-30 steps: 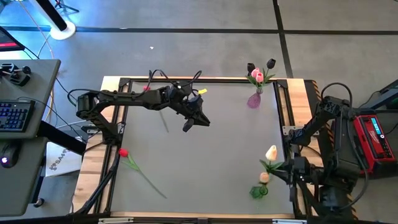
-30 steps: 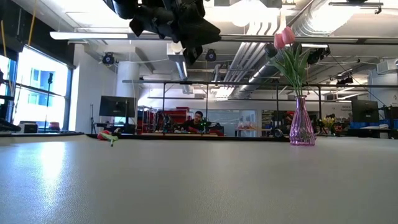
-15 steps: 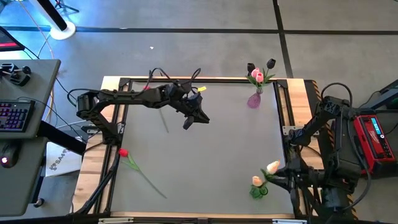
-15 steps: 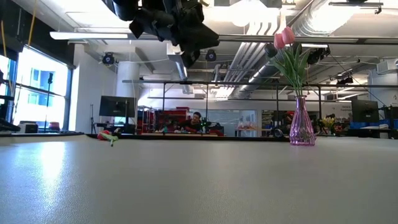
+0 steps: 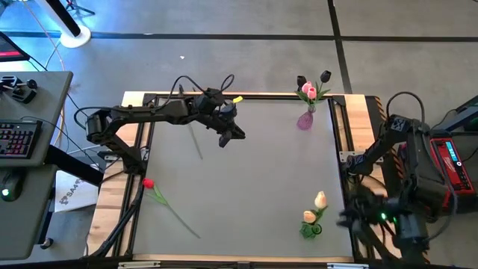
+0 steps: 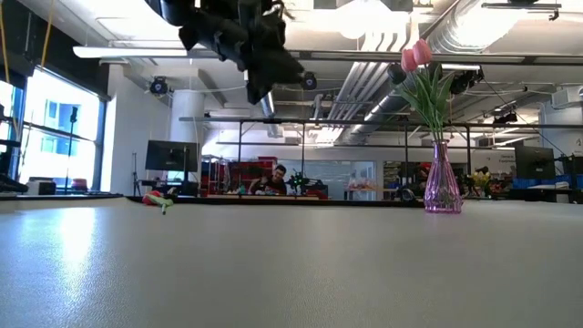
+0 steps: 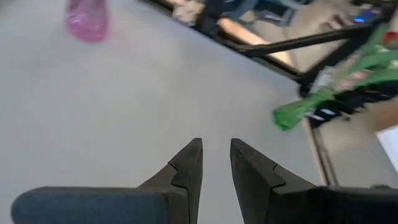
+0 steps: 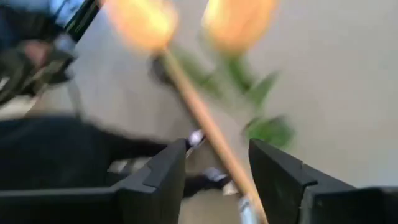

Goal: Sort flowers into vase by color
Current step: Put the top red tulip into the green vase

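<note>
A green vase [image 5: 311, 230] near the table's right front corner holds two cream-yellow tulips [image 5: 320, 199]. My right gripper [image 8: 217, 146] stands open just right of it, blurred in the high view [image 5: 348, 217]. A pink vase [image 5: 305, 120] at the far right holds pink and black tulips [image 5: 308, 90]. A red tulip [image 5: 148, 183] lies flat on the table at the near left, its stem running toward the near edge. My left gripper [image 5: 233, 136] hangs open and empty over the table's far middle [image 7: 216, 144]. My right gripper has its open fingers empty and clear of the tulips, and the table's wooden edge shows through the gap between them. The picture is blurred there.
A thin stem [image 5: 196, 145] lies on the table below the left arm. A raised wooden frame [image 5: 134, 194] edges the table. A desk with a keyboard [image 5: 16, 138] stands to the left. The middle of the mat [image 5: 254, 187] is free room.
My right gripper has opened, let go of the cream-yellow tulip and rolled. The tulip has sunk lower and now stands in the green vase beside the other one. My left gripper has drifted toward the table's far edge.
</note>
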You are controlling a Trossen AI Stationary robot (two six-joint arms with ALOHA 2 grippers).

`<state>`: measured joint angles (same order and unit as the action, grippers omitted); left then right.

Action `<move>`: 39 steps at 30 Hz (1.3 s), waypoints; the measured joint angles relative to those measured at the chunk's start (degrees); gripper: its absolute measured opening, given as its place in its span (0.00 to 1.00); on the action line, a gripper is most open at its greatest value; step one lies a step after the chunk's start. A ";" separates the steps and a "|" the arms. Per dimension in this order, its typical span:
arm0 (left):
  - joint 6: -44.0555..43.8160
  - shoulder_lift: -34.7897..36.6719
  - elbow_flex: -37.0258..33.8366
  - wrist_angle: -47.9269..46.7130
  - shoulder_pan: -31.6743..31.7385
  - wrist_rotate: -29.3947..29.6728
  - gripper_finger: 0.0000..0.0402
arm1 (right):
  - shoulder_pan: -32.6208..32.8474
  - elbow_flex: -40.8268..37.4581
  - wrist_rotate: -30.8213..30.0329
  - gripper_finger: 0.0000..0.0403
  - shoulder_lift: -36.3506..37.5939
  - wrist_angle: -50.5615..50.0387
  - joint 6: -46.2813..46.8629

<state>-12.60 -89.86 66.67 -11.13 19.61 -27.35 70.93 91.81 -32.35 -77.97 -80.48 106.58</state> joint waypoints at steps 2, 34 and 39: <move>-0.30 0.00 0.00 -0.92 0.29 2.40 0.18 | -1.21 1.54 -3.79 0.37 0.00 -6.55 2.85; -33.60 -0.07 0.00 -18.37 2.48 39.45 0.47 | -35.53 2.01 -0.88 0.31 16.88 -1.26 -51.18; -39.55 -0.06 -0.14 -28.87 6.74 48.75 0.48 | -42.31 2.01 2.38 0.31 18.40 -1.63 -54.25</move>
<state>-52.16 -89.93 66.54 -40.00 26.35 21.41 28.62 93.82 -29.97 -59.58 -82.11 52.33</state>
